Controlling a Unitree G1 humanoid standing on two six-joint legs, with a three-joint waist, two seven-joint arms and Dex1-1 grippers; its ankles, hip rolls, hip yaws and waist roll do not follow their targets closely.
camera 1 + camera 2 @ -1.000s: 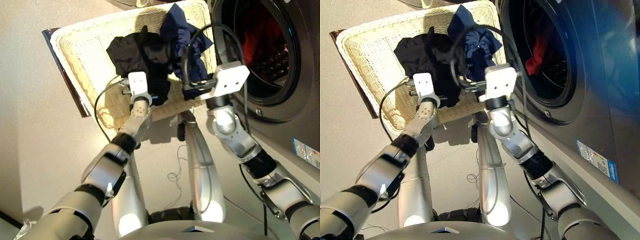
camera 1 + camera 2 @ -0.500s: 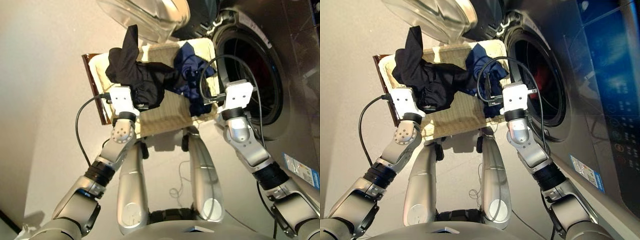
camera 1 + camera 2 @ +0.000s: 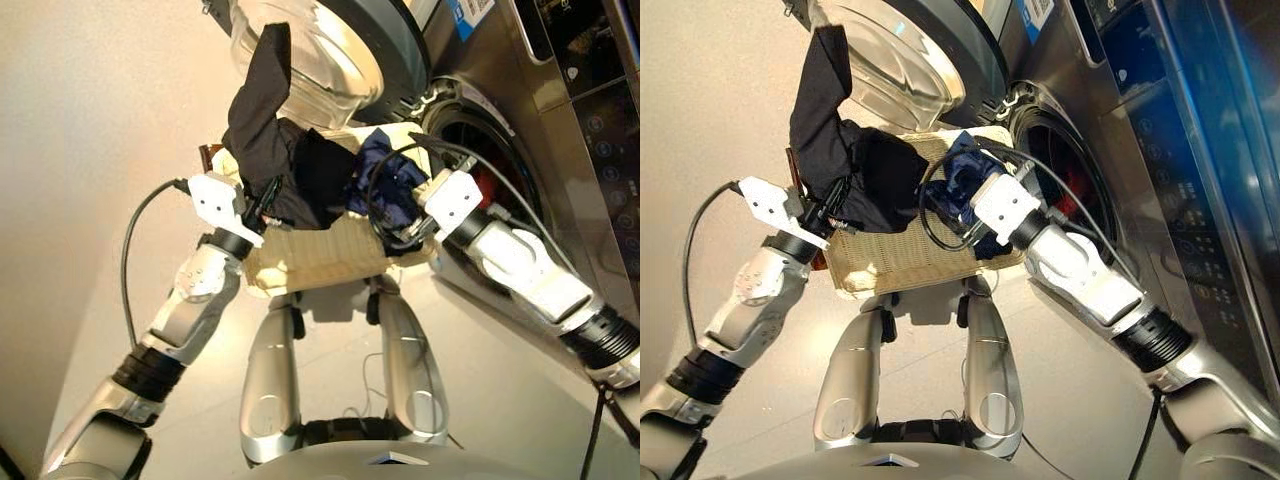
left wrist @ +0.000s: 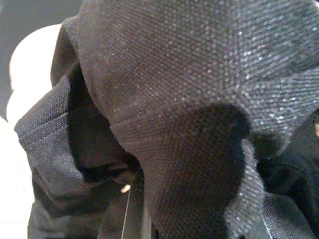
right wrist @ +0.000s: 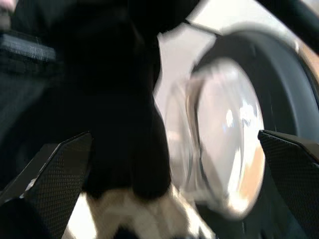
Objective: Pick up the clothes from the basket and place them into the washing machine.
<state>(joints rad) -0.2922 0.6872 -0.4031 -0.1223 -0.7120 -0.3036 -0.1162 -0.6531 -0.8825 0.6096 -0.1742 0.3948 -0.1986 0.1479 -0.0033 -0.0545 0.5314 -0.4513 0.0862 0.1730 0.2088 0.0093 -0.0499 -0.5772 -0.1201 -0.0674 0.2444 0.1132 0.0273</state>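
The black garment (image 3: pixel 275 165) hangs bunched above the basket (image 3: pixel 320 260), clamped in the left gripper (image 3: pixel 262 200); one long flap of it stands up in front of the clear glass door (image 3: pixel 320 50). In the left wrist view the black knit cloth (image 4: pixel 189 114) fills nearly everything and hides that gripper's fingers. The navy blue garment (image 3: pixel 385 185) is crumpled just beside the black one, at the end of the basket nearest the washing machine (image 3: pixel 560 150), and the right gripper (image 3: pixel 408 228) sits right against it. Whether that gripper has a grip on the navy cloth cannot be told from the head views; in the right wrist view its two black fingers (image 5: pixel 50 169) stand well apart with dark cloth between them. The cream wicker basket shows a bare woven patch below the two garments. A patch of coral-red (image 3: pixel 487 188) shows inside the dark drum through the porthole. The door is swung wide open, above the basket. Black cables (image 3: pixel 135 250) loop from both wrists.
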